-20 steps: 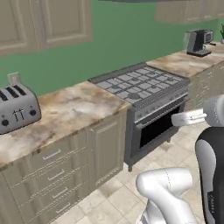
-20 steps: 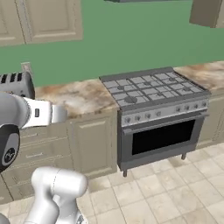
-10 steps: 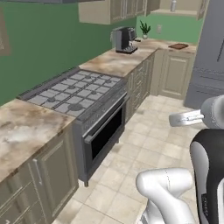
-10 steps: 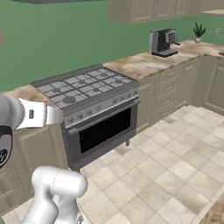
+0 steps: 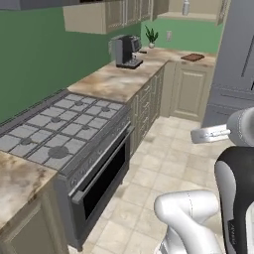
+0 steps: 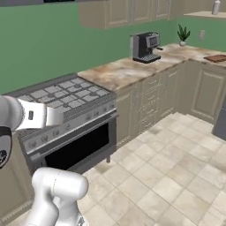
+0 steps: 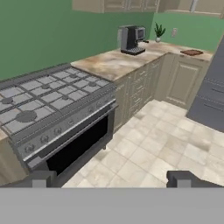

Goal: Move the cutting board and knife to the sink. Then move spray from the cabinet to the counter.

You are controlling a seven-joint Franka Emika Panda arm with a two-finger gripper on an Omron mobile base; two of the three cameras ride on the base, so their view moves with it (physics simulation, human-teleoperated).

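The cutting board [image 5: 192,57] is a small reddish-brown slab far off on the corner counter [image 5: 115,79], also seen in the right base view [image 6: 216,58] and the hand view [image 7: 191,53]. At this distance I cannot make out the knife. The sink is out of view. A pale spray [image 5: 186,7] bottle stands on the shelf of the open cabinet [image 5: 201,15] above the board, and shows again at the top right [image 6: 216,6]. My gripper [image 7: 112,179] is open over the floor, far from all of these, with nothing between its fingertips [image 7: 41,178].
A gas stove [image 5: 54,131] with a dark oven door stands close on the left. A coffee machine [image 5: 126,51] and a potted plant [image 5: 151,35] sit on the counter beyond it. A tall grey fridge [image 5: 233,59] stands on the right. Tiled floor [image 5: 168,158] lies open ahead.
The whole picture has swung: the toaster end has left view, the stove has slid left, and the coffee machine and corner have come in. The gripper stays open.
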